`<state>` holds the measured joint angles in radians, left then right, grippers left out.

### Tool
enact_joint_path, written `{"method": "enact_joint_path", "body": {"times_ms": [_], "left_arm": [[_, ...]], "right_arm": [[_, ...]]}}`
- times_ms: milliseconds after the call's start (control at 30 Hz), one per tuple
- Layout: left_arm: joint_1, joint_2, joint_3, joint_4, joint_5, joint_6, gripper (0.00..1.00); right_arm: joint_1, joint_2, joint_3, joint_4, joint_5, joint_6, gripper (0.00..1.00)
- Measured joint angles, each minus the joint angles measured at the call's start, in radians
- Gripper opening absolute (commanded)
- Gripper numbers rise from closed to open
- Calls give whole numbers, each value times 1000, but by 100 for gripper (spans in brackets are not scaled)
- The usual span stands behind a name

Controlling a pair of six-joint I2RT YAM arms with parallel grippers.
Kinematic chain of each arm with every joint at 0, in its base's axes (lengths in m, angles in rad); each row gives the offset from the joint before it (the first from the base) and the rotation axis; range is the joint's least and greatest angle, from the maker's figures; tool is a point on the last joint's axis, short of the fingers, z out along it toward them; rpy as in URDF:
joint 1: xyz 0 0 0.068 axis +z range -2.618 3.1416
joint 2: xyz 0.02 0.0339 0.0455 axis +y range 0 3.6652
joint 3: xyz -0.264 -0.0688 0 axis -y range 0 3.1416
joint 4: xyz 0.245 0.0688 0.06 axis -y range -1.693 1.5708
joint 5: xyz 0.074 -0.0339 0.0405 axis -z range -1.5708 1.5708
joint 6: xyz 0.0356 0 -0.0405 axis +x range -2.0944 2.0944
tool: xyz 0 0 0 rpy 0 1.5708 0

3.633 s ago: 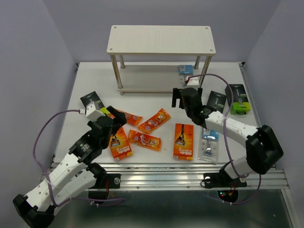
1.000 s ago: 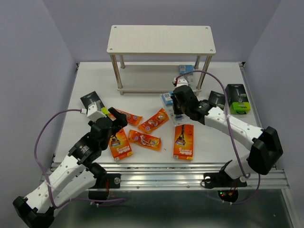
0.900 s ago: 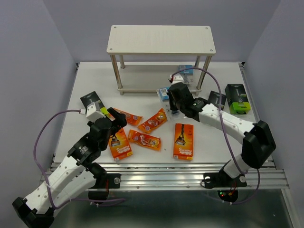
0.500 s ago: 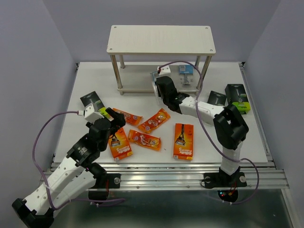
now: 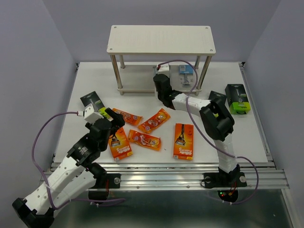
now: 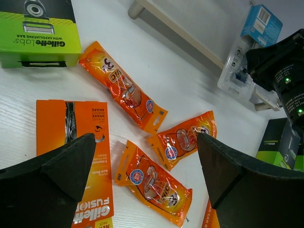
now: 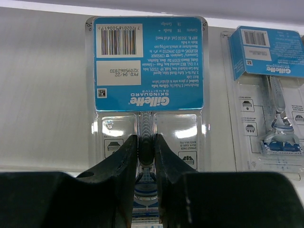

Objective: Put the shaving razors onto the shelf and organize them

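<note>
Clamping a blister pack, the right tool half-hides its razor; the left tool gapes.

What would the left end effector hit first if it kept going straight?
Probably the shiny orange foil packet lying flat between the left end effector's open fingers, though depth is unclear.

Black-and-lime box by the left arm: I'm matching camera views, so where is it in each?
Top external: black-and-lime box at mid-left.
Left wrist: top-left corner.
Right wrist: not in it.
Shared landmark: the flat orange box near it, in top external and left wrist.
</note>
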<state>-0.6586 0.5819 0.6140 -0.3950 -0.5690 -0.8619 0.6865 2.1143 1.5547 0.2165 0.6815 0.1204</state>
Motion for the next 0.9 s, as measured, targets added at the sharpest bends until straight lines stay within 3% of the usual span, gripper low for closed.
{"method": "enact_joint_path", "body": {"times_ms": [900], "left_arm": [[0,18,0,-11,-16,-5,99]], "right_arm": [[-99,141,41,203,-8,-27,7]]}}
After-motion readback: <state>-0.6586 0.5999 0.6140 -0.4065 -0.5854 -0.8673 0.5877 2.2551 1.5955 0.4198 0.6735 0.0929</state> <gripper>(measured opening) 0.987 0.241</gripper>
